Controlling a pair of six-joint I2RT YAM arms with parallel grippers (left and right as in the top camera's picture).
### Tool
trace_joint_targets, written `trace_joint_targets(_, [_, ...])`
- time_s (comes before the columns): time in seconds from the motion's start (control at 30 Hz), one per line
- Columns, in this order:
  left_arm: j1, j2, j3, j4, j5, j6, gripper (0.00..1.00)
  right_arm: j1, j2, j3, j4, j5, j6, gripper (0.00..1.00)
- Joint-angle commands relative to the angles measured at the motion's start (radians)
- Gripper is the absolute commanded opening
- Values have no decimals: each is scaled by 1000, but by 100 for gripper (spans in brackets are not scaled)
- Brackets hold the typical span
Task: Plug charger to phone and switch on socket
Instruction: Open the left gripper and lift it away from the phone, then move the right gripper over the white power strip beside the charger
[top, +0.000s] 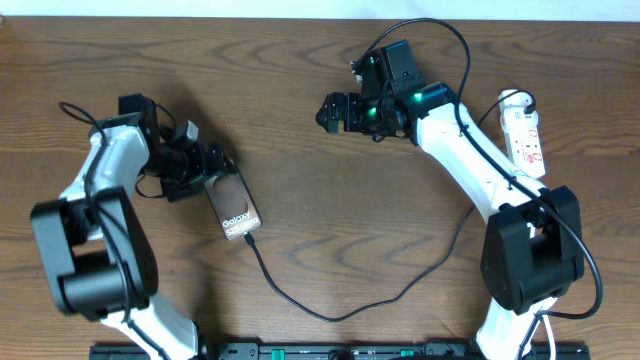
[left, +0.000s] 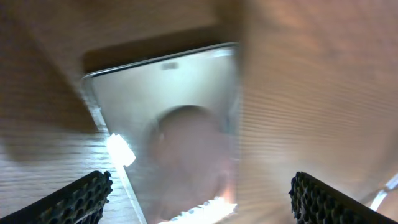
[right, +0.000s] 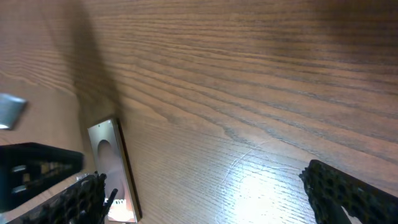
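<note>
The left end effector (top: 212, 165) is seen spread wide just beside the upper end of the phone (top: 236, 206), with nothing pinched. In the left wrist view its fingers (left: 87, 196) are set apart with the slab below and between them. The right end effector (top: 328, 110) is likewise held wide apart and empty over bare bench (top: 320, 200), well apart from the socket (top: 526, 130) at the far right. The phone is laid flat and slightly tilted on the bench, and the charger (top: 330, 317) cable is met at its lower end.

The phone is judged stiff, smooth and likely to skate on the wood, so it would best be steadied across its long edges. The cable is thin and limp and will drag, so it is best taken just behind the tip. The socket looks light and may shift when its switch is pressed.

Whether the tip is fully seated cannot be told from above. The cable passes behind the right arm and comes out again to the socket, and no switch can be made out. The left wrist view is badly blurred.
</note>
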Motion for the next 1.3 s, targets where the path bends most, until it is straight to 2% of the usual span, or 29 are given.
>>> trace_joint_targets(0.0, [2, -121, -2, 12, 165, 74, 94, 5, -14, 18, 0, 14, -33, 99])
trace_joint_targets(0.17, [2, -338, -2, 54, 174, 82, 94, 2, -14, 18, -2, 14, -37, 99])
trace_joint_targets(0.37, [3, -551, -2, 95, 153, 156, 94, -8, -14, 18, -4, 14, -36, 99])
trace_joint_targets(0.53, [2, -723, -2, 133, -45, 158, 94, -24, -14, 18, -5, 59, -36, 99])
trace_joint_targets(0.77, [2, -799, -2, 143, -170, 158, 94, -32, -14, 18, -17, 199, -36, 99])
trace_joint_targets(0.93, [3, -801, -2, 176, -188, 158, 94, -33, -14, 18, -35, 281, -36, 99])
trace_joint_targets(1.13, [4, -801, -2, 222, -245, 158, 95, -62, -15, 22, -44, 282, -43, 99])
trace_joint_targets(1.27, [5, -801, -2, 224, -262, 158, 94, -145, -19, 87, -144, 244, -49, 99])
